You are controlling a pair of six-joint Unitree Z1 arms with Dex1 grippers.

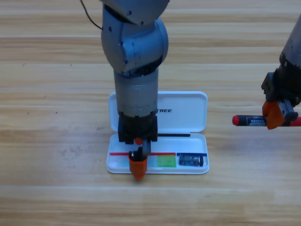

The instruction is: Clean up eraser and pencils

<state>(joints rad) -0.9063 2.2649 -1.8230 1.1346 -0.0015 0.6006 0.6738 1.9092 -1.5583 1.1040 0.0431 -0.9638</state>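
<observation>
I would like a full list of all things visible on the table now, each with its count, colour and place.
white plastic pencil case: 1, white, open at the table's middle, lid lying back.
green pencil with pale half: 1, green, in the case tray, partly hidden by the left gripper.
small dark rectangular eraser: 1, navy-black, in the tray's right end.
red pencil with black label: 1, red and black, right of the case, gripped by the right gripper.
wooden table: 1, light brown, under everything.
left gripper: 1, black with orange jaws, over the tray's front left part.
right gripper: 1, black with orange jaws, at the right edge, closed on the red pencil.
</observation>
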